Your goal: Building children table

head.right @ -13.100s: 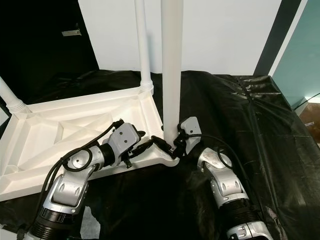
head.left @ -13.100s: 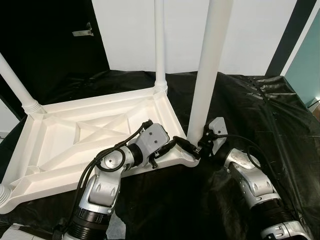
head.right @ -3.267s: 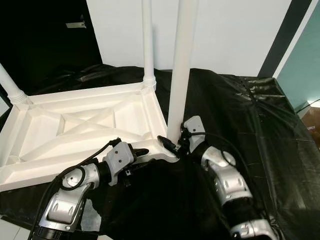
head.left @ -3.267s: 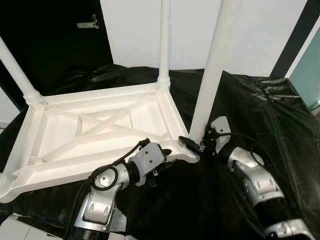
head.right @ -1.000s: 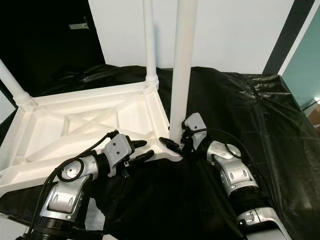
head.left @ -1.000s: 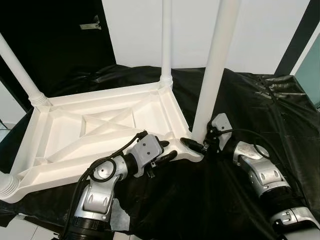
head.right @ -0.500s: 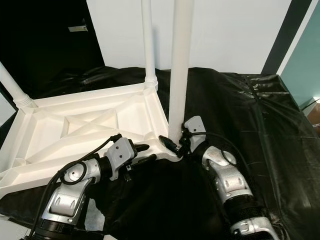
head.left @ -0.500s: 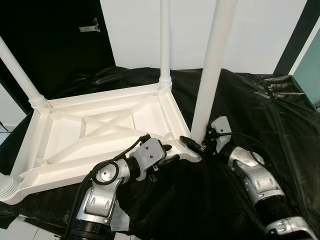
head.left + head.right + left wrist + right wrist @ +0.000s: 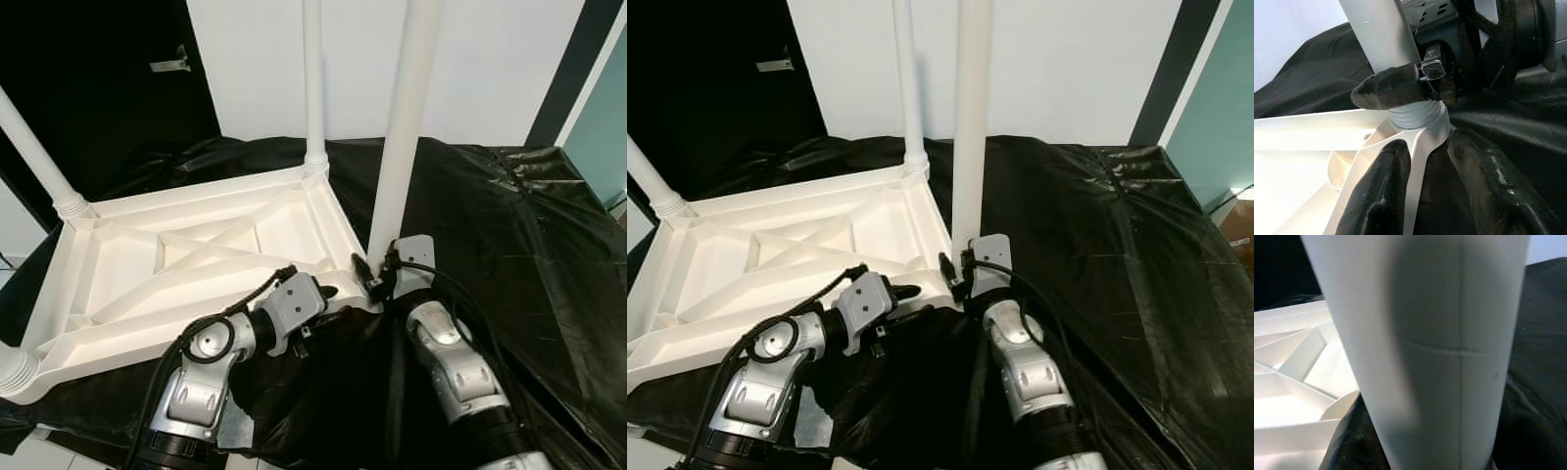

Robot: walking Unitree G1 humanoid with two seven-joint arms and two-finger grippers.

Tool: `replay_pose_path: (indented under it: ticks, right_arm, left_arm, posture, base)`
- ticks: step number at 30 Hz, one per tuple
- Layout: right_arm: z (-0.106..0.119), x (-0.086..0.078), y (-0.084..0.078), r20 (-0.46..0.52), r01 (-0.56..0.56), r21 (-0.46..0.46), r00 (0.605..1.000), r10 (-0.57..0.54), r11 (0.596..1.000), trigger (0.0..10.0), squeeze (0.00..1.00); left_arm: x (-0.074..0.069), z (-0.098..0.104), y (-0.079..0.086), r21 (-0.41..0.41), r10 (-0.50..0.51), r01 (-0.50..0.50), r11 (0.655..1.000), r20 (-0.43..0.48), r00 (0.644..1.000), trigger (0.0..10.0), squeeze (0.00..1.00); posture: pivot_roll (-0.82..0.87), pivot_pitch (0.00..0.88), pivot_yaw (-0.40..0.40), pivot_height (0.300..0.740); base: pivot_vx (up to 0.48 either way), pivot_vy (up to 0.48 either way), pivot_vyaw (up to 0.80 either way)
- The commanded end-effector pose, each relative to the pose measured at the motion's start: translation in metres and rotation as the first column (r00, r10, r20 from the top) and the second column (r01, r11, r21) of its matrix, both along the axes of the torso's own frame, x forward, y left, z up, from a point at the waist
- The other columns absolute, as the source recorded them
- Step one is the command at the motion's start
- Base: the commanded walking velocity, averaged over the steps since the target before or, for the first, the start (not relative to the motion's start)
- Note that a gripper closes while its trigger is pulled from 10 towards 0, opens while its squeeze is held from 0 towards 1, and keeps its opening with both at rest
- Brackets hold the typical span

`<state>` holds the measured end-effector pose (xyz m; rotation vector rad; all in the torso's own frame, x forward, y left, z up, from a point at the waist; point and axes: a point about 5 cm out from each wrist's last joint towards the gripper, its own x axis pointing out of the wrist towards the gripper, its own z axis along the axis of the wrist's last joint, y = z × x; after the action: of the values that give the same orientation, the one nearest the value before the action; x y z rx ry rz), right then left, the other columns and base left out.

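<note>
The white table top (image 9: 186,257) lies upside down on a black sheet (image 9: 509,235), its ribbed underside facing up. We count 4 legs: a rear leg (image 9: 313,78) standing upright at the far corner, a left leg (image 9: 34,157) slanting up from the left corner, a stub at the near left corner (image 9: 15,367), and the near leg (image 9: 402,137) rising from the near right corner.

Our right gripper (image 9: 370,279) sits at the base of the near leg, and its fingers clasp that leg just above the ribbed collar; in the left wrist view 1 black finger (image 9: 1393,88) presses against the leg. In the right wrist view the leg (image 9: 1435,352) stands very close to the lens.

Our left gripper (image 9: 328,299) reaches to the near edge of the table top beside that same corner. In its wrist view, its 2 fingers (image 9: 1381,191) are spread, with the rim of the corner lying between them.
</note>
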<state>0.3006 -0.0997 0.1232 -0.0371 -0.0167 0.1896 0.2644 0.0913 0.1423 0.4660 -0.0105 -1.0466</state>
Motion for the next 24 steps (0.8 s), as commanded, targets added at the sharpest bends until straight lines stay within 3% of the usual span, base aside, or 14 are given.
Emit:
replay_pose_path:
  ticks: [1, 14, 15, 19, 24]
  right_arm:
    - [-0.016, -0.004, -0.007, -0.084, 0.061, -0.008, 0.995, -0.062, 0.998, 10.0, 0.0]
    - [-0.016, -0.006, -0.003, -0.089, 0.047, -0.018, 0.995, -0.048, 0.999, 10.0, 0.01]
    - [-0.015, -0.006, -0.002, -0.084, 0.047, -0.014, 0.995, -0.048, 0.999, 10.0, 1.0]
    - [-0.011, -0.009, -0.003, -0.053, -0.009, -0.026, 0.999, 0.008, 1.0, 10.0, 1.0]
    - [-0.002, -0.007, -0.021, -0.014, -0.124, -0.055, 0.992, 0.124, 0.991, 10.0, 1.0]
  left_arm:
    - [0.006, 0.001, 0.005, -0.011, 0.119, -0.119, 0.993, 0.035, 0.992, 10.0, 0.0]
    - [0.006, 0.001, 0.005, -0.01, 0.132, -0.132, 0.991, 0.036, 0.991, 10.0, 0.0]
    - [0.006, 0.001, 0.005, -0.011, 0.133, -0.133, 0.991, 0.036, 0.99, 10.0, 0.0]
    - [0.005, 0.001, 0.004, -0.011, 0.135, -0.135, 0.991, 0.034, 0.99, 10.0, 0.0]
    - [0.005, 0.001, 0.004, -0.016, 0.144, -0.143, 0.99, 0.033, 0.989, 10.0, 0.0]
  posture:
    - [-0.05, 0.0, 0.031, 0.74]
    - [-0.03, 0.0, 0.019, 0.74]
    - [-0.03, 0.0, 0.018, 0.74]
    - [-0.03, 0.0, 0.016, 0.74]
    - [-0.03, 0.0, 0.009, 0.74]
  base:
    - [0.0, 0.0, 0.0]
    - [0.0, 0.0, 0.0]
    - [0.0, 0.0, 0.0]
    - [0.0, 0.0, 0.0]
    - [0.0, 0.0, 0.0]
